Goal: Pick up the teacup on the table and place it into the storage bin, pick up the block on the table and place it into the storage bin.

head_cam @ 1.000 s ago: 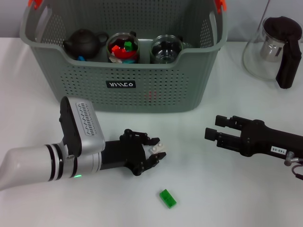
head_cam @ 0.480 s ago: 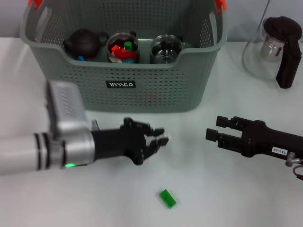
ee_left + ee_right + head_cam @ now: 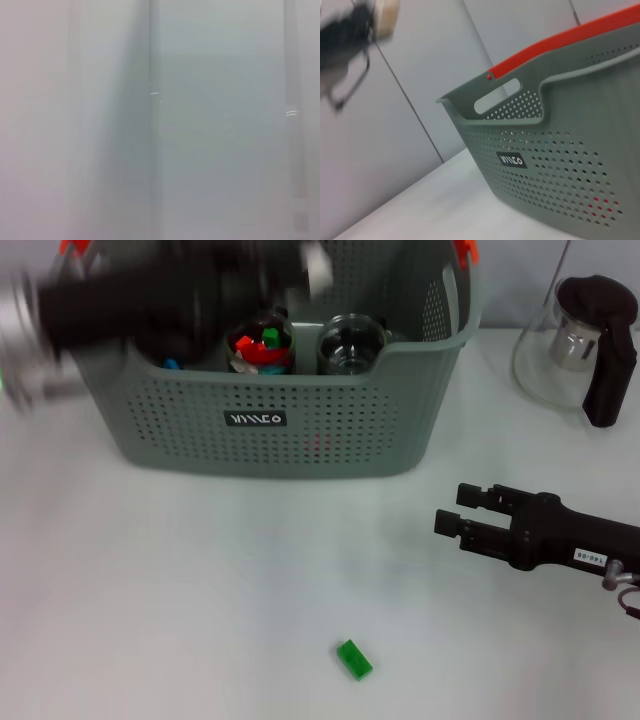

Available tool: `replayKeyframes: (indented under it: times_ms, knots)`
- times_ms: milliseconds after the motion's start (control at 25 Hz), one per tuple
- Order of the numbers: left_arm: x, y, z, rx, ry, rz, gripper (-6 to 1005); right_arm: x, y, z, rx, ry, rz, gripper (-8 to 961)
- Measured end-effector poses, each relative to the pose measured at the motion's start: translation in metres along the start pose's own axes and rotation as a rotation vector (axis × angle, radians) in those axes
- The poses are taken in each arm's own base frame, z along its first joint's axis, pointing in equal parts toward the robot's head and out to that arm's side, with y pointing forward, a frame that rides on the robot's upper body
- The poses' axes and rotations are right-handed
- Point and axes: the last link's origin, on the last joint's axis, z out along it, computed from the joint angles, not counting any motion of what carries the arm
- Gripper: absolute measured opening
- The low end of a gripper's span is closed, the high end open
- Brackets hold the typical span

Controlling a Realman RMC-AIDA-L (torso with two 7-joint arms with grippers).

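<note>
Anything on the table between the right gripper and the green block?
Nothing: in the head view only bare white table separates the right gripper from the green block. The storage bin stands farther back.

Surface: we see a plain white table (image 3: 180,590) | Backdrop: we note pale grey wall panels (image 3: 425,75) with dark vertical seams | Light: even.

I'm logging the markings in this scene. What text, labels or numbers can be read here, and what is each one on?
"VIIILO", roughly, in stylised white letters: black label on the front of the storage bin; the exact letters are uncertain.
White sticker on the right arm behind the right end effector: small printed digits, too small to read.
No other text shows.
</note>
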Motion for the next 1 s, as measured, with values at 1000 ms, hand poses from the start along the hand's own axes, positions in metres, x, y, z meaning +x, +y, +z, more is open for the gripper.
replayKeyframes:
  times_ms: [1000]
  knots:
    - [-0.029,-0.053,0.056,0.389,-0.379,0.157,413,0.0,0.001,0.002,-0.004,-0.005,0.001,714]
